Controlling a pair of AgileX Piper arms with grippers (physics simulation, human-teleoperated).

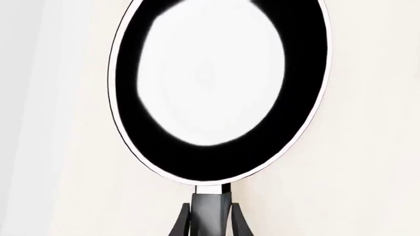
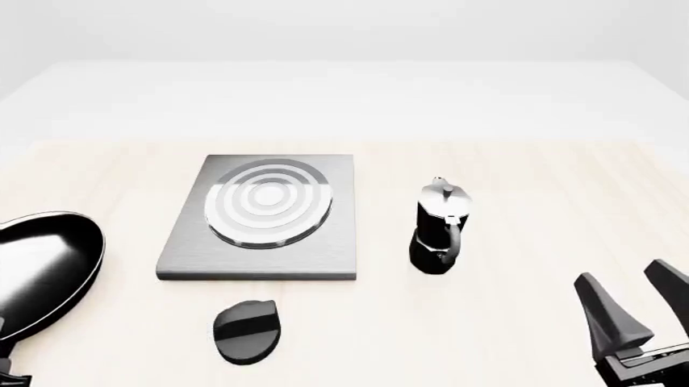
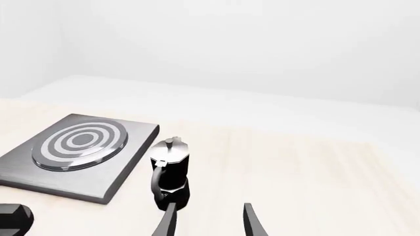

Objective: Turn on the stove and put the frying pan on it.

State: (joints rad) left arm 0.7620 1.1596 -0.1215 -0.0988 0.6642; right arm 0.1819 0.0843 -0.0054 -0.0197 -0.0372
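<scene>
The frying pan [image 2: 43, 270] is at the far left of the front view, left of the stove [image 2: 264, 214] and apart from it. In the left wrist view the pan [image 1: 220, 88] fills the picture. My left gripper [image 1: 210, 212] is shut on the base of the pan's handle [image 1: 210, 199]. I cannot tell whether the pan rests on the table. My right gripper [image 2: 624, 278] is open and empty at the front right, right of the moka pot. It also shows in the right wrist view [image 3: 210, 209], where the stove [image 3: 78, 152] lies at the left.
A black-and-silver moka pot [image 2: 440, 230] stands right of the stove, also seen in the right wrist view [image 3: 170, 172]. A small black oval knob [image 2: 247, 329] lies on the table in front of the stove. It shows at the edge of the right wrist view [image 3: 13, 216].
</scene>
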